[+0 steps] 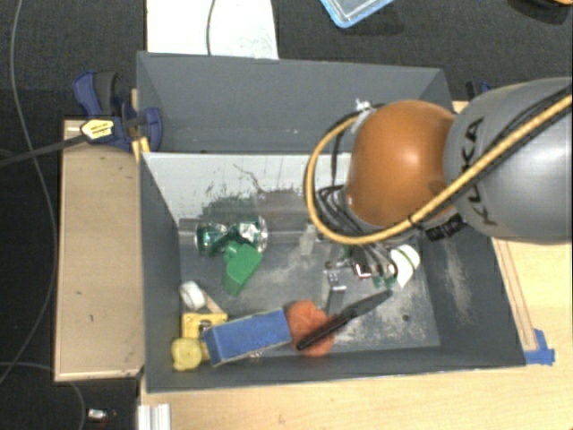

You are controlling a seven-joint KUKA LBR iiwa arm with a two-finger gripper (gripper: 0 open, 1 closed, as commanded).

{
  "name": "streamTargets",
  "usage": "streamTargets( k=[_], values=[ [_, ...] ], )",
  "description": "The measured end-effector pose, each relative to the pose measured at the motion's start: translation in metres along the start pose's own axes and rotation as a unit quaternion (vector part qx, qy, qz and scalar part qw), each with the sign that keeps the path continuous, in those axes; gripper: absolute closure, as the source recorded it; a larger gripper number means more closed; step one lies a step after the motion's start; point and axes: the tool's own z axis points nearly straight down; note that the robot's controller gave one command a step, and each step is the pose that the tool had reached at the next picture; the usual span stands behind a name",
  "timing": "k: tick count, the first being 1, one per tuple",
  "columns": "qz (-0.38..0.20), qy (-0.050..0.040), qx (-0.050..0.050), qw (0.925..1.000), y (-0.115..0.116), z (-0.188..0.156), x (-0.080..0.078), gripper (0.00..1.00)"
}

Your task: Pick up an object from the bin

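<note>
A: Grey bin floor (286, 280), scuffed. Nearest the gripper (340, 280) is a black slender stick (354, 313), at 5 o'clock on the floor, one end against an orange-red ball (306, 315).

B: Handling?

A: Probably light, stiff and smooth, so it may roll. Take it mid-length, across its width.

B: Jaws?

A: Cannot tell; the orange wrist cover (398, 164) hides them. Farther out are a blue block (249, 335) at 7 o'clock and a green block (240, 267) at 9.

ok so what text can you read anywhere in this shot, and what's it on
"KUKA": on the grey arm, running sideways, partly crossed by a yellow cable.
Green and silver crumpled thing in the bin: any print is too small to read.
Nothing else is legible.
</note>
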Motion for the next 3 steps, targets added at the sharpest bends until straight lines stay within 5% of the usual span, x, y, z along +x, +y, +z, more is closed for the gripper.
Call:
streamTargets(
  k=[1,2,3],
  values=[
    [-0.069,-0.0055,0.0,0.9976,-0.01,0.013,0.012,0.0],
    [-0.028,-0.0068,0.0,0.9996,0.007,0.004,-0.052,0.0],
    [0.013,-0.0002,0.0,0.9999,0.033,0.035,-0.039,0.0]
  ],
)
